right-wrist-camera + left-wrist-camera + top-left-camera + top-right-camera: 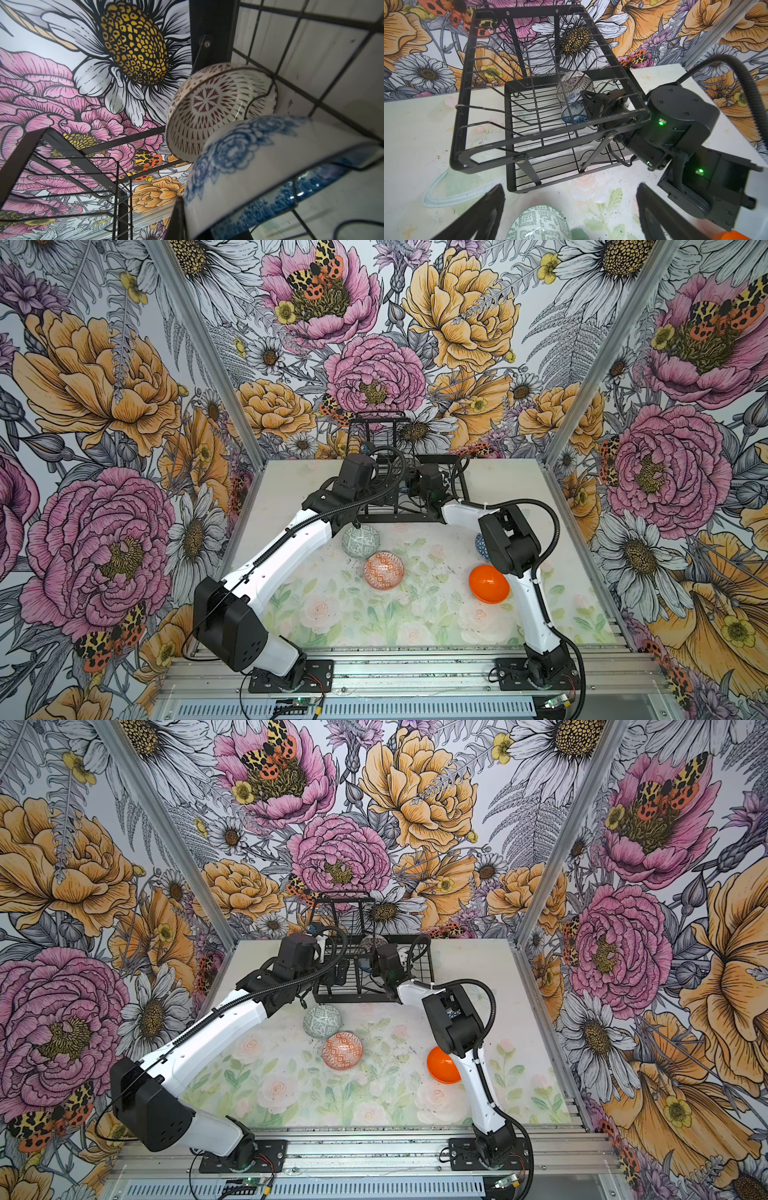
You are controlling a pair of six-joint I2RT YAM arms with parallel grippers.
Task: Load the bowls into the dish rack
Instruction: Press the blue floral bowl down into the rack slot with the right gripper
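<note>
My right gripper is clenched on the rim of the blue-speckled bowl, to stand it on edge in the dish rack base, beside the dark-and-white bowl. My left gripper hangs released above the grey-green bowl at the rack's front edge, probably my next one.
</note>
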